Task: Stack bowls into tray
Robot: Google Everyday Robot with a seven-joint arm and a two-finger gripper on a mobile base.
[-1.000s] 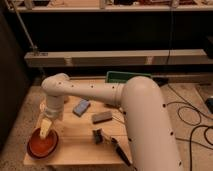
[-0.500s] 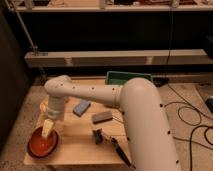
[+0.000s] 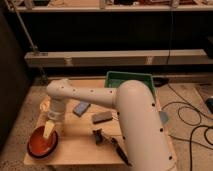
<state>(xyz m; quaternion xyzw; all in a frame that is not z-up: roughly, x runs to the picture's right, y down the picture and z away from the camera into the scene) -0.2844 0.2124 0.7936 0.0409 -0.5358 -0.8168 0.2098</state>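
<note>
I have the pincer (image 3: 48, 130) at the lower left of the frame, hanging from the wrist and pointing down at a slant into the orange bowl (image 3: 35, 146). Its pale tip sits inside the bowl's upper right part, close to the dark rim, and looks to be touching or nearly touching the inner wall. I cannot tell how far open it is, or whether it has any hold on the bowl.

The bowl rests flat on the lower left corner of the worktop (image 3: 75, 142), near the edge. I read the steep approach as a rim grasp: coming in from above at the wall gives something thin to pinch, and it keeps the wrist clear of the clutter.

The arm (image 3: 90, 95) stretches across the middle of the frame from its bulky white base at the lower right, so it hides a good part of the worktop. The tray (image 3: 129, 74) lies at the upper centre-right, at the far side of the worktop, well apart from the pincer, with the arm's own link between the two. From here it looks empty, though its near side is covered.

Between bowl and tray lie a blue block (image 3: 80, 107), a grey block (image 3: 102, 117) and a dark tool (image 3: 100, 136). My judgement is that the carry should go high over them. The second bowl, a pale blue one, shows at the right of the worktop, partly hidden behind the arm.
</note>
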